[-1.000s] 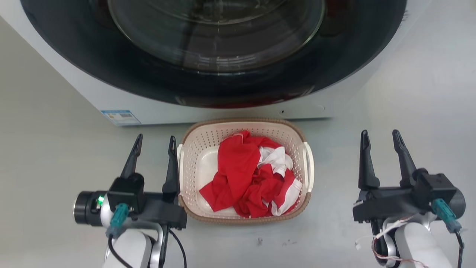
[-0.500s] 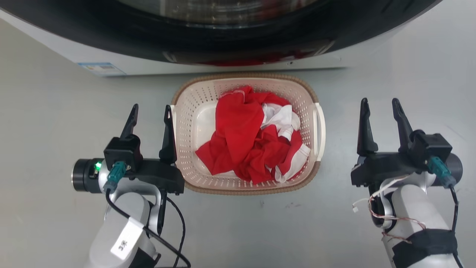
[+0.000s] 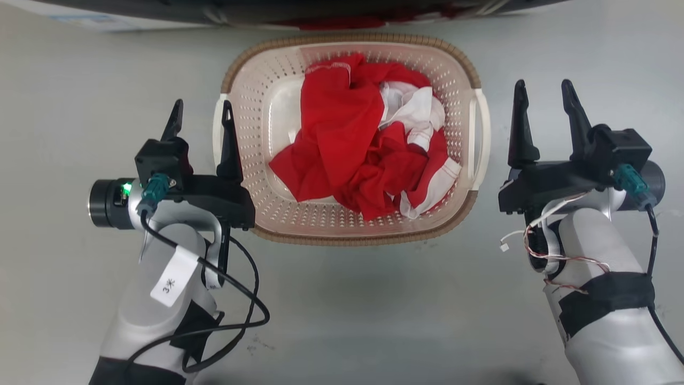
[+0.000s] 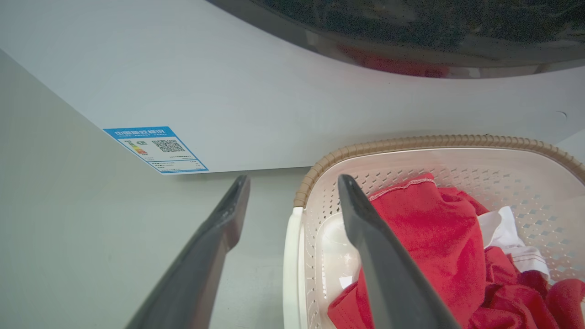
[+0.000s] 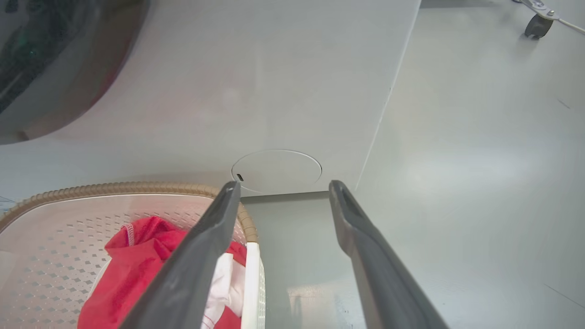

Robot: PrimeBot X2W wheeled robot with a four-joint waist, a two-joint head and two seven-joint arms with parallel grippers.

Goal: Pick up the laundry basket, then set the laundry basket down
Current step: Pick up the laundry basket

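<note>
Laundry basket (image 3: 256, 128): stands on the grey floor (image 3: 352, 310), close before the washer (image 4: 228, 82), upright, brown rim level. Contents: a crumpled red cloth (image 3: 342, 123) with a white cloth (image 3: 414, 109) tangled in on the right side. Part of the basket bottom at the left lies bare.

My left gripper (image 3: 201, 104): jaws apart by a moderate gap, nothing held. In the left wrist view (image 4: 293, 179) the white left handle (image 4: 290, 269) lies in the gap between my two fingers, the outer finger over the floor, the inner one over the basket's inside. Whether either finger touches the handle, I cannot tell.

My right gripper (image 3: 542, 84): jaws likewise apart, nothing held. From the head view it stands beside the right handle (image 3: 483, 133) with floor showing between them. In the right wrist view (image 5: 284, 183) the inner finger overlaps the basket's rim and the handle edge shows just beside it.

Surroundings: a blue-edged label (image 4: 157, 148) on the washer's lower front, left of the basket. A caster wheel (image 5: 534, 25) stands far off on the floor.
</note>
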